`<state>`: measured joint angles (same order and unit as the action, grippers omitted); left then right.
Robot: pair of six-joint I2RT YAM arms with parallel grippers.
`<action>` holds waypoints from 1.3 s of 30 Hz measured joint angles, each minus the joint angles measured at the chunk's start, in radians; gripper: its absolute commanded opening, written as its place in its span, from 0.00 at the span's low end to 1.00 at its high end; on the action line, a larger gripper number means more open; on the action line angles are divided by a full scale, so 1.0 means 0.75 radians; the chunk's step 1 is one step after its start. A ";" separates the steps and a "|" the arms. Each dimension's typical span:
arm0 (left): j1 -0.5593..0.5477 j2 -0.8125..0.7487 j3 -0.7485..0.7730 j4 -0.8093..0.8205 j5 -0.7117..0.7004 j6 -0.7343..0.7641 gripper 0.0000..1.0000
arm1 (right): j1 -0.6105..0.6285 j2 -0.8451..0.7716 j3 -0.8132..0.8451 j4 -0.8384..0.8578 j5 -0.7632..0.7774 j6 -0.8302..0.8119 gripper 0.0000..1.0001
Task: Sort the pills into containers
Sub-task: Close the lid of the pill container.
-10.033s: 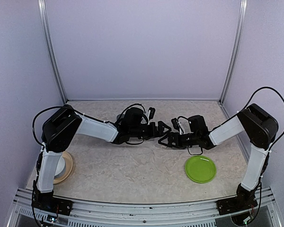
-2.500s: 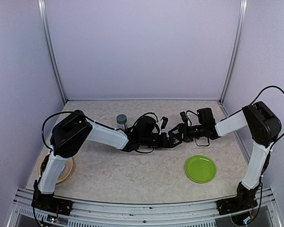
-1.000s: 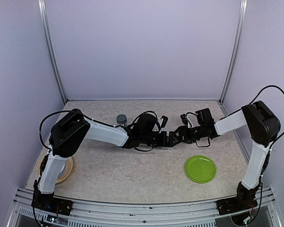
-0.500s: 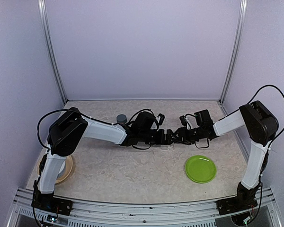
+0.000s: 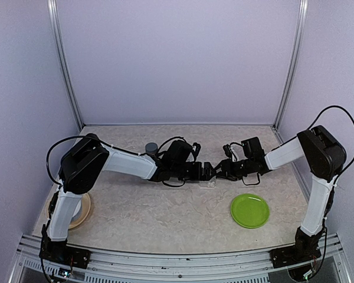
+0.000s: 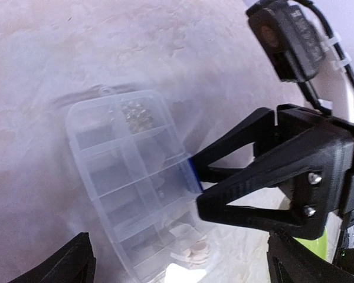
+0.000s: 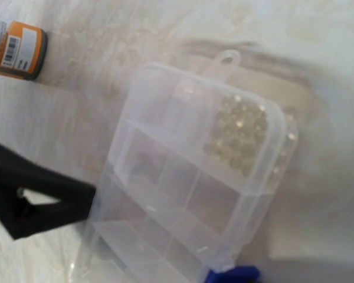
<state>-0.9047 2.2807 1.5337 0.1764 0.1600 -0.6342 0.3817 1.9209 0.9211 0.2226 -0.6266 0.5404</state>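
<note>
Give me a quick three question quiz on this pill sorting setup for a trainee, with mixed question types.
1. True or false: the clear plastic compartment box lies on the round green plate.
2. Which part of the box do the right arm's fingers reach? A: hanging tab. B: blue latch. C: bead compartment.
3. In the top view, which arm partly hides the orange bottle with gray cap?
Key: 1 false; 2 B; 3 the left arm.

The left arm (image 5: 130,164), with the bottle (image 5: 151,147) just behind it, and the right arm (image 5: 283,154) meet over the clear box (image 5: 207,184) mid-table, blocking any crossing there; bare table (image 5: 165,219) lies between the green plate (image 5: 250,210) and bowl (image 5: 79,206).
</note>
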 measured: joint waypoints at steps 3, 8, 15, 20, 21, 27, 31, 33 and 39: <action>0.005 0.000 -0.014 -0.046 -0.018 0.001 0.97 | 0.005 0.001 0.000 0.001 0.000 0.000 0.48; 0.008 0.000 -0.015 -0.054 -0.024 0.005 0.88 | 0.008 0.003 0.000 0.007 0.000 0.001 0.48; 0.015 0.000 -0.025 -0.053 -0.004 0.000 0.71 | 0.009 0.003 0.000 0.009 0.000 0.002 0.48; 0.031 0.000 -0.035 -0.045 0.014 -0.011 0.60 | 0.009 0.005 0.000 0.010 0.000 0.002 0.48; 0.036 0.001 -0.036 -0.044 0.016 -0.012 0.60 | 0.009 0.005 0.000 0.011 -0.001 0.002 0.48; 0.064 0.003 -0.040 -0.034 0.021 -0.018 0.58 | 0.009 0.007 0.000 0.016 -0.001 0.003 0.46; 0.077 0.016 -0.039 -0.026 0.022 -0.019 0.55 | 0.009 0.007 0.000 0.016 -0.001 0.003 0.45; 0.079 0.023 -0.030 -0.022 0.025 -0.018 0.54 | 0.009 0.007 0.000 0.016 -0.001 0.003 0.45; 0.079 0.034 -0.024 -0.012 0.033 -0.017 0.45 | 0.009 0.008 0.000 0.015 -0.001 0.003 0.44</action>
<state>-0.8455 2.3062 1.5154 0.1673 0.1848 -0.6472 0.3882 1.9266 0.9211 0.2340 -0.6270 0.5426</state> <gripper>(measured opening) 0.493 0.441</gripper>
